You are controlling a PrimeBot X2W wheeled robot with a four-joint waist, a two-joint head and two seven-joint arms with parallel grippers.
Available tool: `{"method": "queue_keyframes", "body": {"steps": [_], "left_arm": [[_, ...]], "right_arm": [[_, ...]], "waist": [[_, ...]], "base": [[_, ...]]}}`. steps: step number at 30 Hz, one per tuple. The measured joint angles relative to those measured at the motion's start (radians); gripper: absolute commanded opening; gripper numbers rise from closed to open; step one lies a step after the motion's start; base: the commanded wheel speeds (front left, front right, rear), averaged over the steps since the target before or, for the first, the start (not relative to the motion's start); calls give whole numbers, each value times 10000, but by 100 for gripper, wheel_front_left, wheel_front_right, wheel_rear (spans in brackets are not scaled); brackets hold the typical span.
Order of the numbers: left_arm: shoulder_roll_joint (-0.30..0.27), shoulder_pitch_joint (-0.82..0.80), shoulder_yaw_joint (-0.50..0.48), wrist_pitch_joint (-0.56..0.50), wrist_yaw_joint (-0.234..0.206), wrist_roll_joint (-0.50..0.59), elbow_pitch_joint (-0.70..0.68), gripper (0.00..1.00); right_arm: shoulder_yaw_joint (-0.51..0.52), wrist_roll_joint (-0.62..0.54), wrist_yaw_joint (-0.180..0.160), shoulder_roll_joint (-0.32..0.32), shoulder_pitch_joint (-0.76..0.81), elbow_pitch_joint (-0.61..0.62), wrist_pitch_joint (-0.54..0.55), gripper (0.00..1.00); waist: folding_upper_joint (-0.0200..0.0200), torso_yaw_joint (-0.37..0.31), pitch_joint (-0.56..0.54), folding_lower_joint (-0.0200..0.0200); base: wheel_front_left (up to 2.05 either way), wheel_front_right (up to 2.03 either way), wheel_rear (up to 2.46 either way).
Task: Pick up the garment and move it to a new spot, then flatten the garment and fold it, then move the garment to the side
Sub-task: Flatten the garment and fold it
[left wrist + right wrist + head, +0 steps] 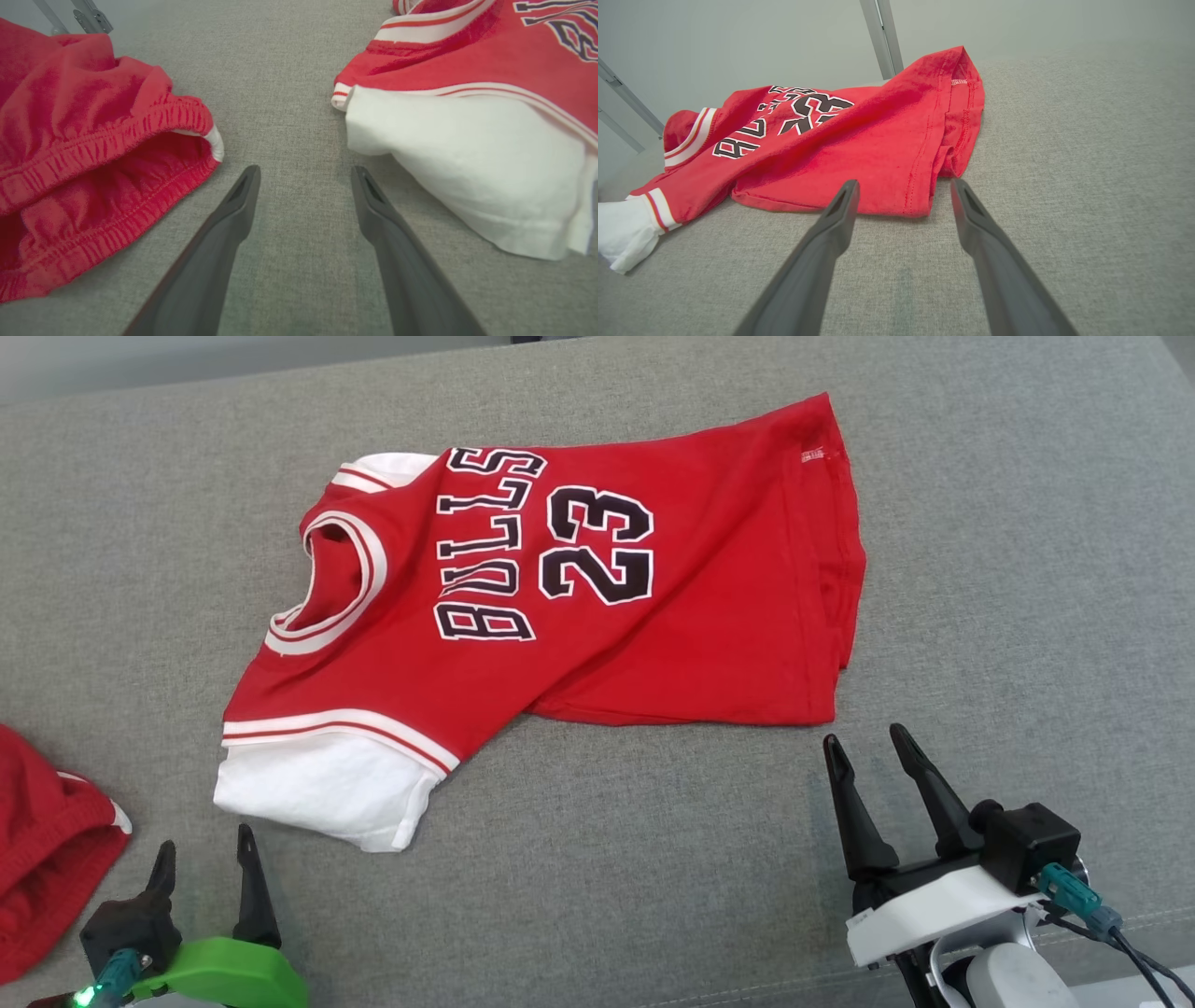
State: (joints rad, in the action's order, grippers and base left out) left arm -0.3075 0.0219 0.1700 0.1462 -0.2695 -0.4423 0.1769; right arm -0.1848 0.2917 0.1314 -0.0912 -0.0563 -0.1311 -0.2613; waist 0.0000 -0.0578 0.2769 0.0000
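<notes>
Red shorts [47, 859] lay bunched at the far left edge of the grey fabric surface [653, 877], and just beside them the left pincer [205, 837] stood wide and empty, its tips near a white sleeve [317, 793]. The sleeve belonged to the red jersey [579, 588] — number 23 — spread roughly flat at mid-surface, collar to the left and hem to the right. The right pincer [864, 735] — also wide, holding nothing — pointed at the hem's near corner.
</notes>
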Motion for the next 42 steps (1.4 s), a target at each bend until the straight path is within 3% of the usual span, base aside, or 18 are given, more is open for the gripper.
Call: {"method": "queue_keyframes", "body": {"steps": [7,13,14,15,26,35,42], "left_arm": [[-4,-946,600,104,963,6,802,100],[-71,-1464,752,222,1396,-38,1914,100],[-69,-1552,744,322,1471,-61,2006,75],[-79,-1625,763,407,1553,-59,2080,0],[-232,-1426,978,763,1933,-31,1946,0],[-872,-193,943,-109,1722,-138,-282,0],[-957,299,955,-767,1789,-681,-1783,0]], "right_arm": [[-180,48,0,67,-196,-35,0,100],[-84,69,0,56,-265,-29,0,100],[-46,81,0,52,-258,-25,0,100],[-15,88,0,50,-250,-23,0,100],[163,81,0,63,-102,-6,0,100],[151,58,0,42,-91,-46,0,100],[171,134,0,15,-181,-846,-2,100]], "waist": [[0,-19,119,0],[0,-263,88,0],[0,-300,81,0],[0,-331,75,0],[0,-83,-19,0],[0,542,-117,0],[0,743,-66,0]], "base": [[0,0,0],[0,0,0],[0,0,0],[0,0,0],[0,0,0],[0,0,0],[0,0,0]]}}
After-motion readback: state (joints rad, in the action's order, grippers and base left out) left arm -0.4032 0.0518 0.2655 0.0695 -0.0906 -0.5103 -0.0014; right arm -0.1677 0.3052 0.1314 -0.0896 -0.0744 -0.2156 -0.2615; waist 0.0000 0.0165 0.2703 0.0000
